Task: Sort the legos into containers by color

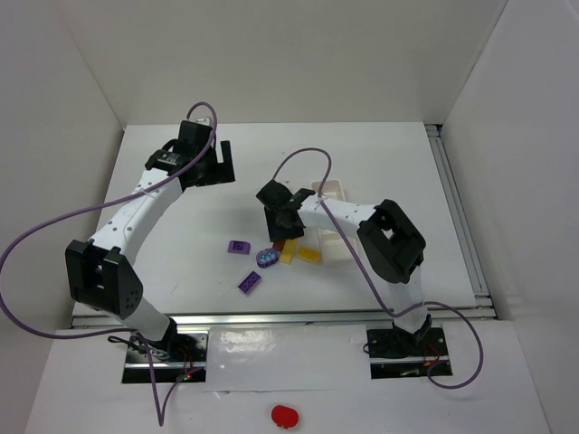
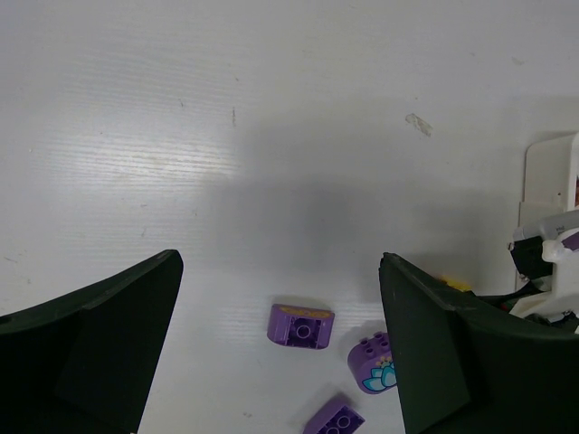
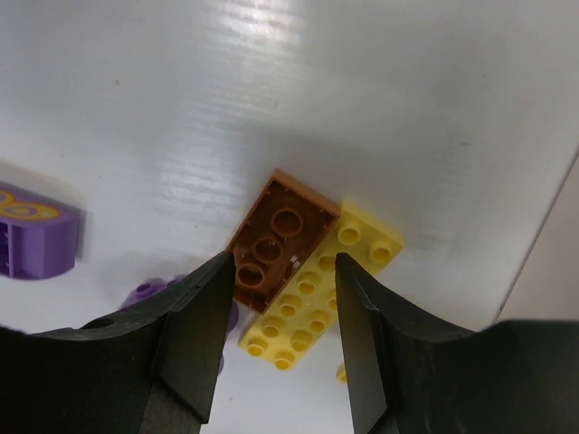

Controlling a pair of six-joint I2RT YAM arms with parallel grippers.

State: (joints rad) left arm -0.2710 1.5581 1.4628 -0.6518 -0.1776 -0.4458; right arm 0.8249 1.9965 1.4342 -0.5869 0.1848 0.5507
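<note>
My right gripper is down over the cluster of legos, half open at the near end of an upturned brown brick. That brick lies against a yellow plate. The left finger touches the brick's corner and the right finger stands over the yellow plate. From above, the right gripper hides part of the brown brick. To its left lie a purple arch piece, a rounded purple-blue piece and a purple brick. The white tray runs under the right arm. My left gripper hangs open and empty at the back left.
Yellow pieces lie just left of the tray. A red blob sits in front of the arm bases. White walls enclose the table at the back and both sides. A metal rail borders the right edge.
</note>
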